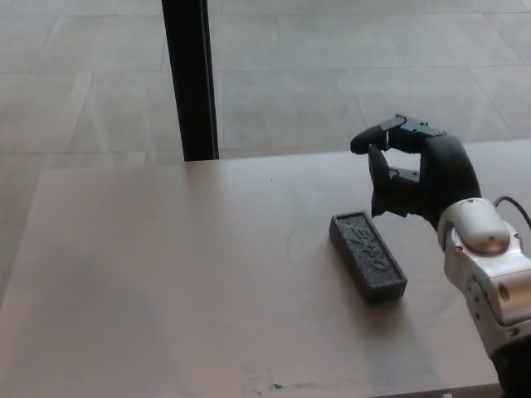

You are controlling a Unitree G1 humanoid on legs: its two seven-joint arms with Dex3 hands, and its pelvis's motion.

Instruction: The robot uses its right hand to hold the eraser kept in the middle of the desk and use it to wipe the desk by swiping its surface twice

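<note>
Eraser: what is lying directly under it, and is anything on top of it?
The eraser lies flat on the bare desk. Nothing rests on it; raised lettering shows on top. The right robot hand hovers just behind it, not touching. The desk patch beneath it is covered.

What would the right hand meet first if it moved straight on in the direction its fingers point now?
Probably the far end of the eraser: the right hand hangs open just beyond it, fingers aimed left and down. Depth is unclear, so it may reach the bare desk beside it.

light: soft, even daylight
shadows: faint, under the eraser point(367, 254)
glare: pale sheen on desk point(166, 265)
focus: slightly soft
</note>
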